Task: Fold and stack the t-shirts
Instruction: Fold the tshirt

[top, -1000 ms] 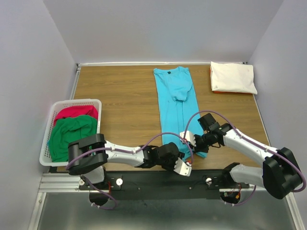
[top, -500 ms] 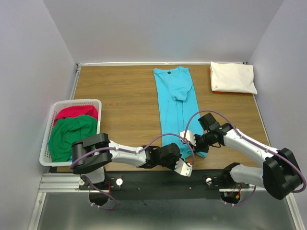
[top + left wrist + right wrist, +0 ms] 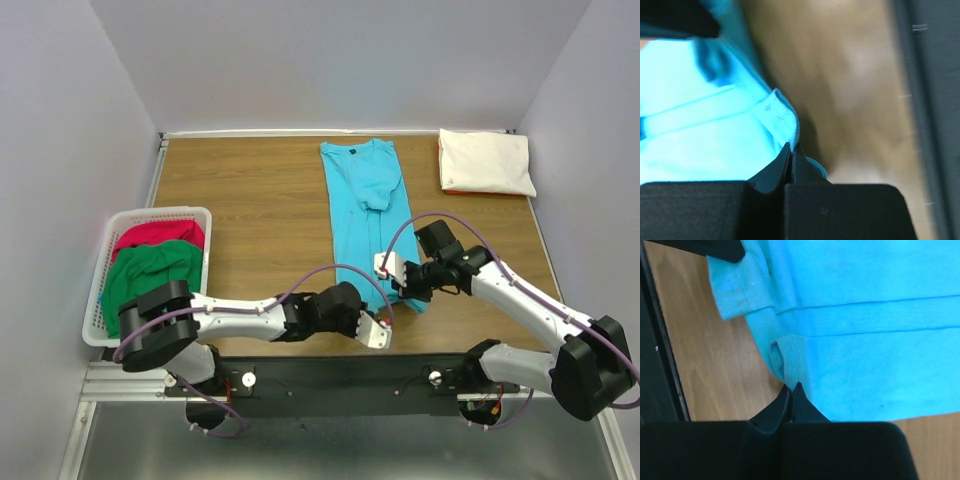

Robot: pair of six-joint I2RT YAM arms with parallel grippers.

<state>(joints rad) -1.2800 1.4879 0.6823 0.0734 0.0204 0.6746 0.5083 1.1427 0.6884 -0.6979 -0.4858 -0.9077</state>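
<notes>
A turquoise t-shirt [image 3: 368, 205] lies as a long narrow strip down the middle of the table. My left gripper [image 3: 372, 318] is at its near left corner, and in the left wrist view the left gripper [image 3: 791, 146] is shut on the turquoise hem [image 3: 776, 116]. My right gripper [image 3: 398, 285] is at the near right corner. The right wrist view shows the right gripper [image 3: 791, 385] shut on a pinch of turquoise hem [image 3: 790, 356]. A folded cream-white t-shirt [image 3: 487, 162] rests at the back right with an orange edge [image 3: 447, 187] under it.
A white lattice basket [image 3: 101, 290] stands at the left table edge, holding a red t-shirt [image 3: 158, 234] and a green t-shirt [image 3: 150, 280]. The black rail [image 3: 420, 375] with the arm bases runs along the near edge. Walls close in on three sides.
The left gripper has shut on the turquoise hem. The right gripper, still shut on the hem, has shifted a little away from the near edge, pulling the shirt's near end with it.
</notes>
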